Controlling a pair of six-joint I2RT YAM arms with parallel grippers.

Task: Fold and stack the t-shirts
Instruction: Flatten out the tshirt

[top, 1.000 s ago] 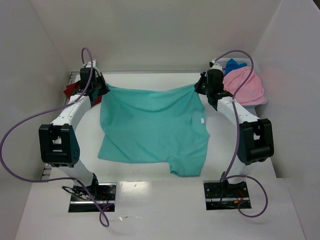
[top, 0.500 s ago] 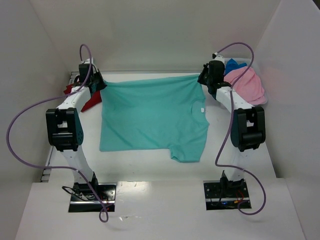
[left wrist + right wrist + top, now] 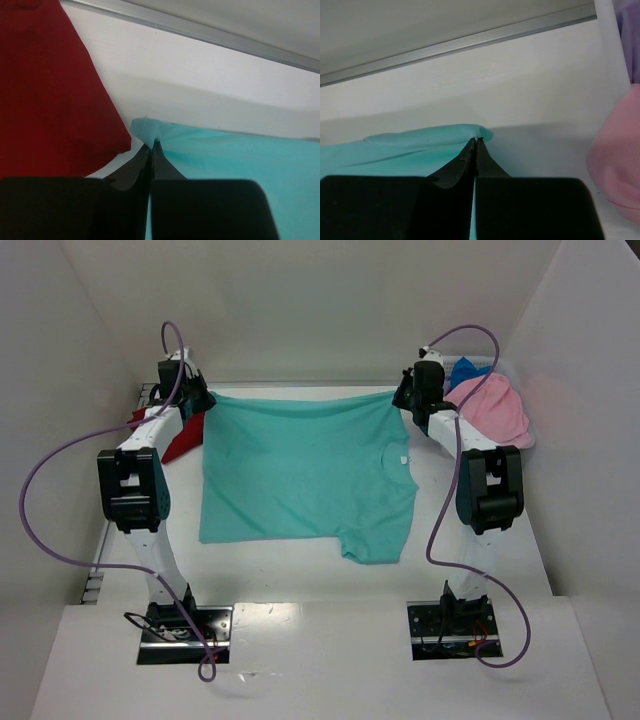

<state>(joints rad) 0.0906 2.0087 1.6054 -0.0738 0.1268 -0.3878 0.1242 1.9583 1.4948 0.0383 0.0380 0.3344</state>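
A teal t-shirt (image 3: 300, 475) lies spread across the middle of the table, its far edge pulled taut between both arms. My left gripper (image 3: 203, 400) is shut on the shirt's far left corner (image 3: 145, 127). My right gripper (image 3: 401, 398) is shut on the far right corner (image 3: 479, 133). A dark red t-shirt (image 3: 180, 440) lies bunched at the far left, just behind the left arm, and fills the left of the left wrist view (image 3: 50, 100). Pink (image 3: 492, 412) and blue (image 3: 468, 371) t-shirts are piled at the far right.
The pink shirt (image 3: 620, 165) sits close to the right of my right gripper, with a strip of purple fabric (image 3: 630, 40) above it. A metal rail (image 3: 200, 32) runs along the table's far edge. White walls enclose the table on three sides.
Both arms have moved away toward the far edge, drawing the teal shirt's far edge straighter and flatter. Both grippers stayed shut on its corners.
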